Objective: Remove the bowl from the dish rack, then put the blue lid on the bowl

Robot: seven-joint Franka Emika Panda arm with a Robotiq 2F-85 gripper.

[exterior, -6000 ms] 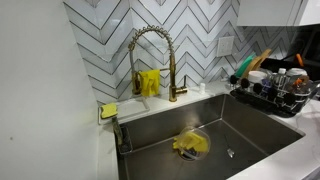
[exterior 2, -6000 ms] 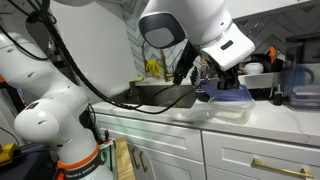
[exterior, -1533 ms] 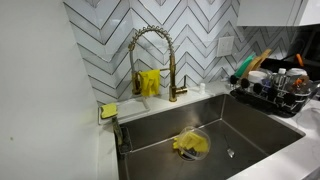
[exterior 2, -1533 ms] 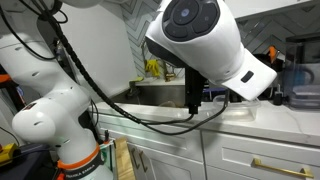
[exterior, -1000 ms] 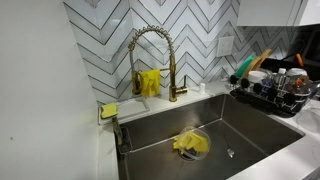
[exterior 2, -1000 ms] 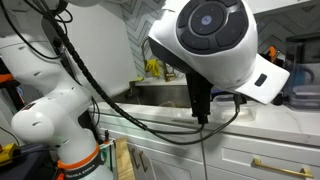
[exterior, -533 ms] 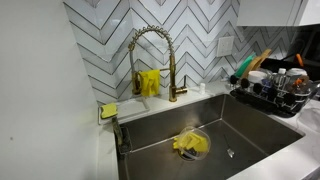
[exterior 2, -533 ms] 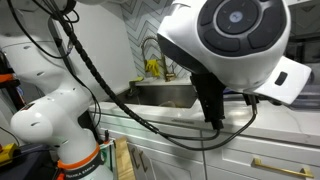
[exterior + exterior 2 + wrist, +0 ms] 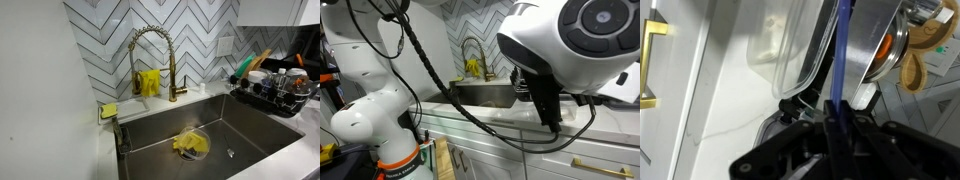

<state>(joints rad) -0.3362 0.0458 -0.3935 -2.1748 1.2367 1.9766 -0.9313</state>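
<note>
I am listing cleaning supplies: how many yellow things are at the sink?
3: a yellow cloth in the sink, a yellow item hanging on the gold faucet, a yellow-green sponge on the sink's corner. More may be hidden.

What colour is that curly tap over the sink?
The tap is shiny gold, seen best in an exterior view.

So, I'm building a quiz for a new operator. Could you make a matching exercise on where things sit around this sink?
Things:
1. faucet
2. yellow rag
3. sponge
4. dish rack

Places:
A. down in the sink, near the drain
B. beside the sink, at the picture's right edge
C. on the counter corner, at the picture's left end of the sink
D. standing behind the sink, in front of the tiled wall

Pairs: 1-D, 2-A, 3-C, 4-B
</note>
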